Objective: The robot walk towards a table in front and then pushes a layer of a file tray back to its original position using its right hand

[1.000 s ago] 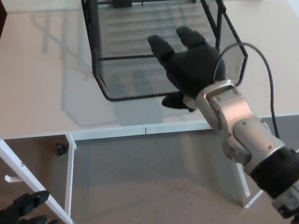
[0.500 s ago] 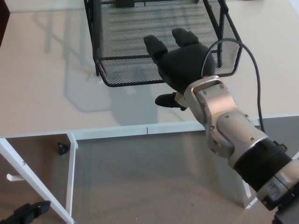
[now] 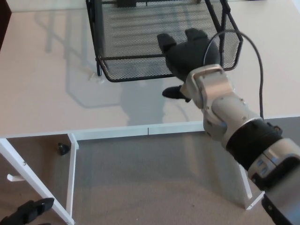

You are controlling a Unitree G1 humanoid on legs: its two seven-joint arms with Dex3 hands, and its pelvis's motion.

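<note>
A black wire-mesh file tray stands at the far middle of the white table. Its lower layer juts out toward me, with the rounded front edge nearest. My right hand is open, its palm flat against the right part of that front edge. Two fingers reach up over the rim onto the mesh, while the thumb hangs below the rim. The silver forearm comes in from the lower right. Only a dark bit of my left hand shows at the bottom left corner.
The table's front edge runs across the middle of the view. Below it lies grey carpet between white table legs. A small black object sits on the floor by the left leg. A black cable loops from my right wrist.
My right hand has pushed forward and the tray's lower layer has slid away from me, back into the frame. Its front edge now lies farther from the table's edge.
</note>
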